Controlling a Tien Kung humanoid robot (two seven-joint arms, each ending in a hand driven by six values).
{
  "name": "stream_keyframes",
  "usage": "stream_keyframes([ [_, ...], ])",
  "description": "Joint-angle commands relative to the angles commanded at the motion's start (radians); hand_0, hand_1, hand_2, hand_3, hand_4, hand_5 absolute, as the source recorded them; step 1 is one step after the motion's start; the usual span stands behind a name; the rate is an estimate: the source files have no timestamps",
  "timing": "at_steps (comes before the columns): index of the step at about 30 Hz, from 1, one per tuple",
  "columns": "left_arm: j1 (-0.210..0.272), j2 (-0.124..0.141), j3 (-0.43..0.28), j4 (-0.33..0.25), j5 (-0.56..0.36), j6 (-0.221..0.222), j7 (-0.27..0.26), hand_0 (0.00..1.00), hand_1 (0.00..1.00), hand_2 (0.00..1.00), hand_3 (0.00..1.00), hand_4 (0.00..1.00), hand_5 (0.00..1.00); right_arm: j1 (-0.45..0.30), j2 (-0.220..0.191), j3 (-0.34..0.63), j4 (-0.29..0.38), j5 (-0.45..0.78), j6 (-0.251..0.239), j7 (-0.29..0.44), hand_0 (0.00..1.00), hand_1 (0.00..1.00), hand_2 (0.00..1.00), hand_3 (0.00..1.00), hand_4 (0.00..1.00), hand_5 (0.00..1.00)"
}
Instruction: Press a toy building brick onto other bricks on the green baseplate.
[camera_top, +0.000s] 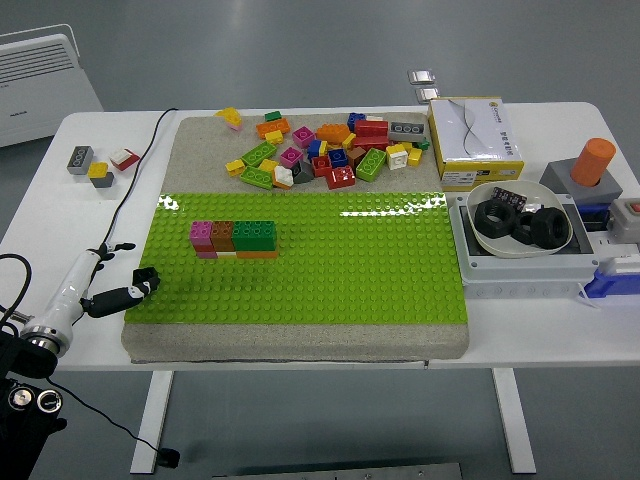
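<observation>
On my right I see a bowl of black nuts, a yellow-edged box, an orange cylinder; a white heater far left.

The left arm is running off the picture's lower left corner, so its upper part is going unseen. The left hand's dark fingers are pinching no brick at the baseplate's left edge. The white heater is being cut by the picture's left edge. The blue item at the bench's right edge is being cropped too.
</observation>
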Motion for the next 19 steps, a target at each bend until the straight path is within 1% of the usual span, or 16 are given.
stream_keyframes([
  [2,-0.001,0.001,0.002,0.003,-0.001,0.003,-0.003,0.892,0.922,0.924,0.811,0.854,0.283,0.0,0.001,-0.001,0.0,0.002,0.0,0.0,0.518,0.672,0.692,0.716,0.751,0.807],
  [3,-0.001,0.002,0.004,0.004,-0.002,0.004,-0.004,0.892,0.924,0.925,0.805,0.816,0.208,0.0,0.002,-0.001,0.0,0.002,0.0,0.0,0.518,0.672,0.694,0.72,0.755,0.815],
  [8,-0.005,0.006,0.007,0.01,-0.002,0.007,-0.006,0.892,0.924,0.925,0.805,0.816,0.208,0.003,0.006,0.003,0.0,0.0,0.002,0.001,0.518,0.672,0.694,0.72,0.755,0.815],
  [9,-0.006,0.006,0.008,0.012,-0.001,0.007,-0.006,0.898,0.924,0.924,0.803,0.788,0.157,0.003,0.006,0.003,0.0,0.0,0.002,0.001,0.518,0.672,0.695,0.721,0.755,0.827],
  [14,-0.008,0.008,0.012,0.024,0.0,0.004,-0.002,0.898,0.924,0.924,0.803,0.788,0.157,0.002,0.008,-0.006,0.0,0.007,0.002,0.0,0.518,0.672,0.695,0.721,0.755,0.827],
  [15,-0.008,0.008,0.013,0.028,-0.001,0.004,-0.002,0.903,0.924,0.925,0.803,0.759,0.115,0.002,0.008,-0.009,0.0,0.01,0.002,-0.001,0.518,0.672,0.696,0.722,0.755,0.827],
  [19,-0.009,0.008,0.015,0.04,-0.001,0.002,-0.002,0.903,0.924,0.925,0.803,0.759,0.115,0.0,0.009,-0.026,0.0,0.024,0.0,-0.003,0.518,0.672,0.696,0.722,0.755,0.827],
])
